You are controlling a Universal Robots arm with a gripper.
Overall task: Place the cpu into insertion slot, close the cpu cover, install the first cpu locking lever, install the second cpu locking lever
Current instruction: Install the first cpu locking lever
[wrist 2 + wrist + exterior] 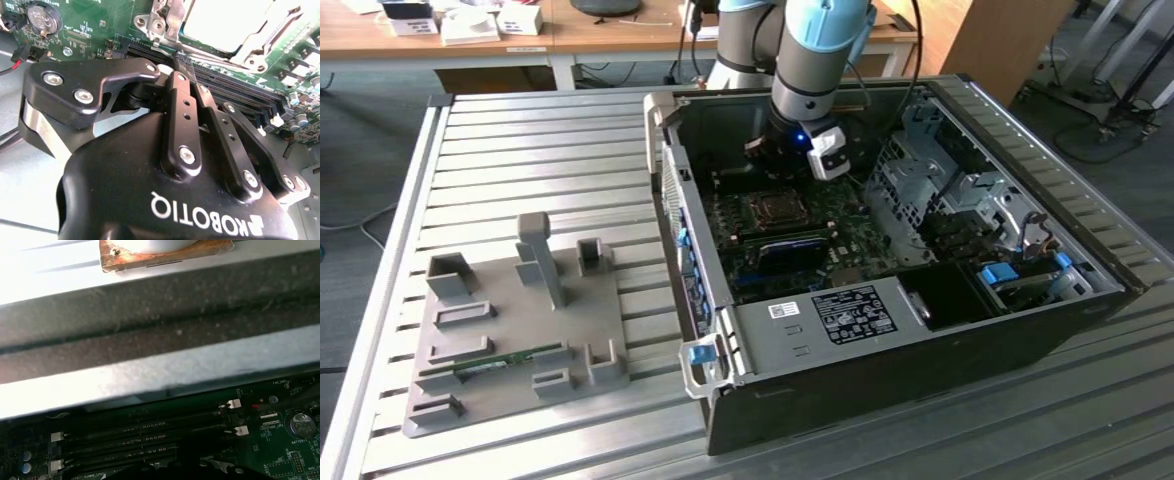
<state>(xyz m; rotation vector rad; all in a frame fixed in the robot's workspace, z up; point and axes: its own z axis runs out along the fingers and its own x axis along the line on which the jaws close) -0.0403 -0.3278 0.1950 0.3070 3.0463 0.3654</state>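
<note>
- The claw (167, 67) hovers inside the open computer case (1014, 330), fingers together and gripping nothing.
- The cpu (227, 22) lies in its socket just beyond the fingertips (pale square face), cpu cover (167, 20) framing it.
- Green motherboard (100, 22) beneath.

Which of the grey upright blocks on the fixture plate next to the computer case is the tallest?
The tallest block stands near the middle of the grey fixture plate, rising well above the short blocks around it, in the exterior view.
</note>
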